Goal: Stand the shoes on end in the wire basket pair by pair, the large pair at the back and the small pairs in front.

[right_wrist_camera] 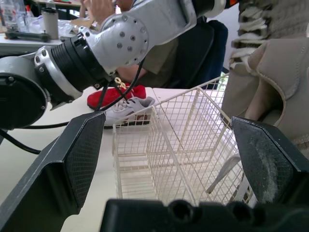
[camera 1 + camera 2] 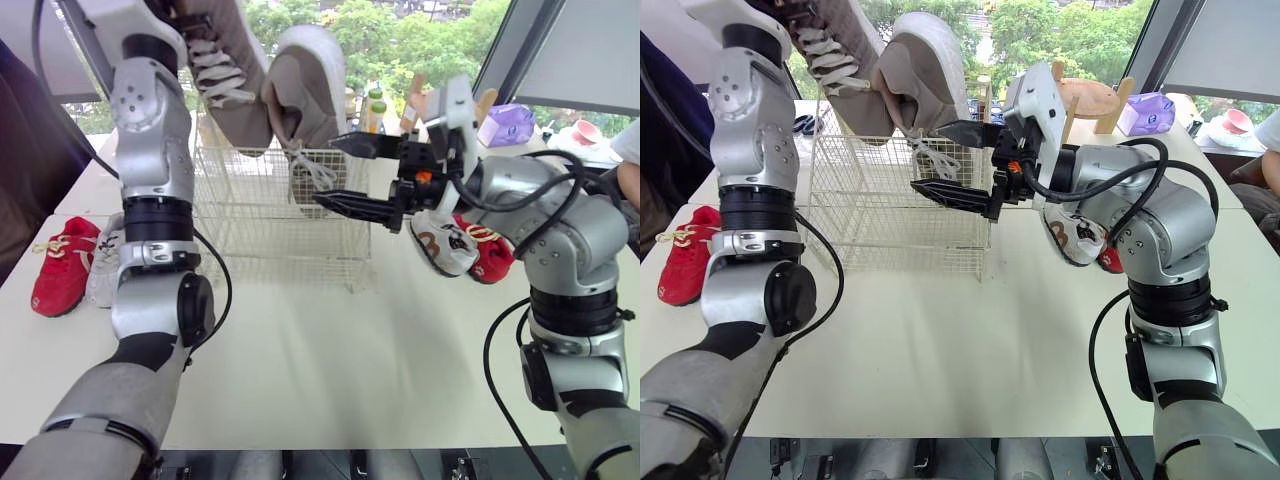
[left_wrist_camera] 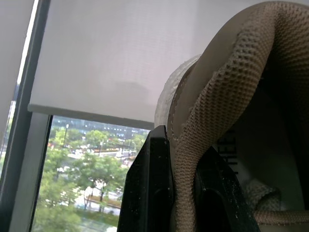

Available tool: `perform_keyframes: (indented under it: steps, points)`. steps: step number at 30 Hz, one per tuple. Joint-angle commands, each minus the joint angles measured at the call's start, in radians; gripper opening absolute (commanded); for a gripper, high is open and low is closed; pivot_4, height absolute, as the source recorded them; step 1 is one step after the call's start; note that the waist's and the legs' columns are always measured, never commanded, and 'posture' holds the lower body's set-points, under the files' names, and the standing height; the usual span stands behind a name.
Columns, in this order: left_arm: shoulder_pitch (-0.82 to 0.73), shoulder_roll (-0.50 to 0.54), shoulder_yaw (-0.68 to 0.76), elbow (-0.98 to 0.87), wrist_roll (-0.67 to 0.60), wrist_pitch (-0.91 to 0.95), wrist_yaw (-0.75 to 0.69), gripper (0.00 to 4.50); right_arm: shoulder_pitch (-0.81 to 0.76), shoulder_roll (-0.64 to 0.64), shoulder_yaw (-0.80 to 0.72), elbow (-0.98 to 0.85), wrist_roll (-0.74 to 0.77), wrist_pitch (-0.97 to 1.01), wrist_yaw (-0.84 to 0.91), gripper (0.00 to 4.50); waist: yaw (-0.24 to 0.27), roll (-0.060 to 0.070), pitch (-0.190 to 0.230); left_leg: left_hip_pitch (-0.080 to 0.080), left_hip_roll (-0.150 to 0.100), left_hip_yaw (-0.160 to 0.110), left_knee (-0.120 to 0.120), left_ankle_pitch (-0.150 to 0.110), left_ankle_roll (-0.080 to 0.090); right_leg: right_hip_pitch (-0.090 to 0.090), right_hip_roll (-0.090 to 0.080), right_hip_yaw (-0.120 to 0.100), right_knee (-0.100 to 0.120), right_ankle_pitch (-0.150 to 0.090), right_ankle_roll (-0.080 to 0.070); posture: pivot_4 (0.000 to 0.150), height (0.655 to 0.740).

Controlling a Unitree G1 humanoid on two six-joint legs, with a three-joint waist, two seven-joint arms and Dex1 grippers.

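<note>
**One large shoe aloft**

Our head views show two large beige shoes (image 2: 290, 100), one over and one in a wire basket (image 2: 270, 230), four small shoes (image 2: 62, 262) on the table (image 2: 330, 350), and the right gripper (image 2: 327, 172) wide open, empty. Left wrist view adds: left gripper (image 3: 186, 164) clamps one collar (image 3: 227, 96).

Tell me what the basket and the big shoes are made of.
Basket: thin metal wire, likely white-coated, an open grid of rods. Big shoes: beige knit mesh uppers, dimpled weave visible; soles smooth white, probably rubber or foam.
</note>
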Motion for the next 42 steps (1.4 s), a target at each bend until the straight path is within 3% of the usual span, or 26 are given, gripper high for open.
perform_keyframes:
  steps: [1,5,7,12,13,15,20,23,26,29,32,35,36,37,39,42]
  points:
    - [0.092,-0.018,-0.053,-0.121,0.025,0.045,-0.005,0.09,0.006,-0.011,-0.042,-0.051,0.027,-0.003,-0.010,4.50,0.002,0.000,0.000,0.001,0.000,0.000,0.000,0.000,0.000,0.001,0.000,0.000,0.000,0.000,0.000,0.150,0.7400]
    - [0.286,-0.060,-0.088,-0.361,-0.025,0.222,-0.009,0.09,0.029,-0.018,-0.043,-0.055,0.029,-0.007,-0.013,4.50,0.000,0.000,-0.001,0.002,0.001,0.000,0.000,0.000,0.000,0.002,-0.001,0.001,0.000,0.000,0.000,0.150,0.7400]
    - [0.380,-0.051,-0.134,-0.448,0.014,0.266,-0.029,0.09,0.030,-0.012,-0.038,-0.050,0.029,-0.012,-0.013,4.50,0.000,0.000,-0.001,0.002,0.001,0.000,0.000,0.000,0.000,0.002,-0.001,0.001,0.000,0.000,0.000,0.150,0.7400]
    - [0.470,-0.048,-0.141,-0.514,0.020,0.369,-0.022,0.09,0.024,0.002,-0.026,-0.022,0.015,-0.032,-0.009,4.50,0.000,0.001,-0.001,0.003,0.001,0.000,0.000,0.000,0.000,0.002,0.000,0.001,-0.001,0.000,0.000,0.150,0.7400]
    - [0.470,-0.043,-0.130,-0.521,0.001,0.382,-0.038,0.67,0.023,0.004,-0.021,-0.015,0.009,-0.038,-0.005,4.50,0.000,0.001,-0.001,0.003,0.001,0.000,0.000,0.000,0.000,0.002,0.000,0.001,-0.001,0.000,0.000,0.150,0.7400]
    - [0.465,-0.031,-0.115,-0.535,-0.016,0.405,-0.055,1.21,0.020,0.006,-0.014,-0.003,0.001,-0.049,0.002,4.50,0.000,0.001,-0.001,0.004,0.001,0.000,0.000,0.000,0.000,0.003,0.000,0.001,-0.001,0.000,0.000,0.150,0.7400]
    - [0.498,0.017,-0.049,-0.662,-0.127,0.521,-0.118,3.71,0.020,0.013,-0.019,0.058,-0.049,-0.097,-0.022,4.50,0.000,0.001,-0.001,0.004,0.001,0.000,0.000,0.000,0.000,0.003,0.000,0.001,0.000,0.000,0.000,0.150,0.7400]
    - [0.563,0.088,-0.009,-0.779,-0.231,0.614,-0.213,3.71,0.027,0.054,-0.087,0.122,-0.045,-0.121,-0.093,4.50,-0.004,0.001,-0.001,0.004,0.001,0.000,0.000,0.000,0.000,0.003,0.000,0.001,0.000,0.000,0.000,0.150,0.7400]
    - [0.629,0.148,0.109,-0.903,-0.447,0.809,-0.237,3.71,0.051,0.078,-0.196,0.170,-0.022,-0.144,-0.171,4.50,-0.006,0.001,-0.001,0.004,0.002,-0.001,0.000,0.000,0.000,0.003,0.000,0.001,0.000,0.000,0.000,0.150,0.7400]
    - [0.713,0.200,0.208,-1.009,-0.657,0.974,-0.223,3.71,0.099,0.086,-0.273,0.250,-0.103,-0.257,-0.264,4.50,-0.004,0.001,-0.001,0.004,0.002,-0.001,0.000,0.000,0.000,0.003,0.000,0.001,-0.001,0.000,0.000,0.150,0.7400]
    - [0.769,0.216,0.201,-1.131,-0.666,0.995,-0.148,3.71,0.166,0.092,-0.320,0.357,-0.197,-0.384,-0.357,4.50,0.004,0.001,-0.001,0.006,0.001,-0.001,0.000,0.000,0.000,0.006,-0.001,0.001,-0.001,0.000,0.000,0.150,0.7400]
    - [0.840,0.205,0.223,-1.191,-1.020,1.057,-0.137,3.71,0.274,0.116,-0.350,0.412,-0.264,-0.485,-0.432,4.50,0.003,0.001,-0.002,0.009,0.000,-0.002,0.000,0.000,0.000,0.009,-0.001,0.001,-0.002,0.000,-0.001,0.150,0.7400]
    - [0.880,0.210,0.204,-1.217,-1.069,1.066,-0.136,4.23,0.315,0.123,-0.343,0.413,-0.310,-0.521,-0.472,4.50,0.000,0.002,-0.002,0.012,0.001,-0.002,-0.001,0.000,0.000,0.012,-0.001,0.002,-0.003,0.000,-0.001,0.150,0.7400]
    - [0.926,0.224,0.168,-1.248,-1.091,1.073,-0.144,4.47,0.361,0.133,-0.333,0.410,-0.348,-0.553,-0.503,4.50,-0.001,0.002,-0.002,0.015,0.001,-0.001,-0.002,-0.001,0.001,0.014,-0.001,0.002,-0.003,-0.001,-0.001,0.150,0.7400]
    - [1.001,0.263,0.083,-1.298,-1.087,1.091,-0.172,4.47,0.446,0.140,-0.304,0.398,-0.427,-0.600,-0.550,4.50,-0.004,0.003,-0.002,0.015,0.001,0.000,-0.003,-0.001,0.001,0.014,-0.001,0.003,-0.003,-0.001,-0.001,0.150,0.7400]
    - [1.043,0.269,0.020,-1.317,-1.134,1.062,-0.179,4.47,0.532,0.162,-0.286,0.349,-0.414,-0.586,-0.531,4.50,-0.009,0.005,-0.003,0.016,0.002,0.000,-0.003,0.000,0.000,0.014,0.001,0.004,-0.002,-0.001,-0.002,0.150,0.7400]
